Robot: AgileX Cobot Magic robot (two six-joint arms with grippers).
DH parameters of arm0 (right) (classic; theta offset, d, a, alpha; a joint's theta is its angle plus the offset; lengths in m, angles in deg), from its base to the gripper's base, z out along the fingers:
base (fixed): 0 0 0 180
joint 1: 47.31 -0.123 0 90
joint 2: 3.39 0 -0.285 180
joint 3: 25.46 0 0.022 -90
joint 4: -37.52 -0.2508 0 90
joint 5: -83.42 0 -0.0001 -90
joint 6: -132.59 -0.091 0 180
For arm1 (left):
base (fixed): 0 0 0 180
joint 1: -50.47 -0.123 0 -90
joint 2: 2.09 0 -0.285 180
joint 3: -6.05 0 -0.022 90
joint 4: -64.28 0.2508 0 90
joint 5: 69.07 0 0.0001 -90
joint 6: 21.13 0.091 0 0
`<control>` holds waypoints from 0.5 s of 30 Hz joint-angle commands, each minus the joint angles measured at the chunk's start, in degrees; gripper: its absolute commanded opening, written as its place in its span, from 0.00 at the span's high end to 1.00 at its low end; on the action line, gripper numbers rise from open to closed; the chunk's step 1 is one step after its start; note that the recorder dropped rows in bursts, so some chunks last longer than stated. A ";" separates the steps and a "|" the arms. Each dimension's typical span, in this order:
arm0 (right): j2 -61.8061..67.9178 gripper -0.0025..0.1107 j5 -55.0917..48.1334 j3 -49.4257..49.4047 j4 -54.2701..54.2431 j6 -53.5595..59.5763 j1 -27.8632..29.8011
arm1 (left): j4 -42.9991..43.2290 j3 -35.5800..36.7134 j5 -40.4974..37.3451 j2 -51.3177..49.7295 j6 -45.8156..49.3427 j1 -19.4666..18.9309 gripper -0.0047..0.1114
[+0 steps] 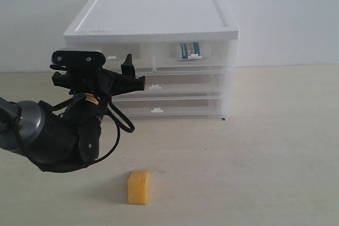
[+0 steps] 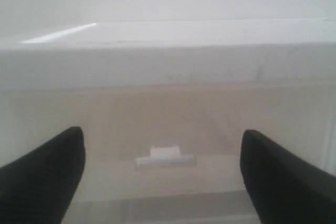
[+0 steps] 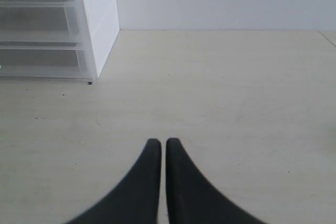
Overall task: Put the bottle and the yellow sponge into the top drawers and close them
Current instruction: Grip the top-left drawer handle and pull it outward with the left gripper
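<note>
The bottle (image 1: 192, 51) lies inside the top right drawer (image 1: 216, 55) of the white-topped cabinet (image 1: 153, 17), and that drawer looks shut. The yellow sponge (image 1: 138, 187) stands on the table, well in front of the cabinet. My left gripper (image 1: 101, 67) hovers open just in front of the top left drawer (image 1: 139, 52). In the left wrist view, that drawer's white clip handle (image 2: 165, 157) shows between the wide-apart fingers (image 2: 44, 177), and nothing is held. My right gripper (image 3: 163, 141) is shut and empty over bare table, right of the cabinet (image 3: 97, 19).
Two full-width clear drawers (image 1: 175, 82) sit below the top ones, both shut. The left arm's dark body (image 1: 58, 138) hangs low over the table, left of the sponge. A white wall stands behind the cabinet.
</note>
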 commanded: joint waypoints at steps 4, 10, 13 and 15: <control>-0.37 0.97 0.38 -0.25 -0.13 0.23 0.27 | -5.17 -3.79 -2.99 0.16 5.51 -0.49 0.31; -0.37 0.97 0.38 -0.25 -0.13 0.23 0.27 | -5.01 -3.79 -5.89 0.16 5.41 -2.41 0.36; -0.37 0.97 0.38 -0.25 -0.13 0.23 0.27 | -5.01 -3.79 -5.89 0.16 5.41 -2.41 0.51; -0.37 0.97 0.38 -0.25 -0.13 0.23 0.27 | -5.01 -3.79 -5.89 0.16 5.41 -2.41 0.60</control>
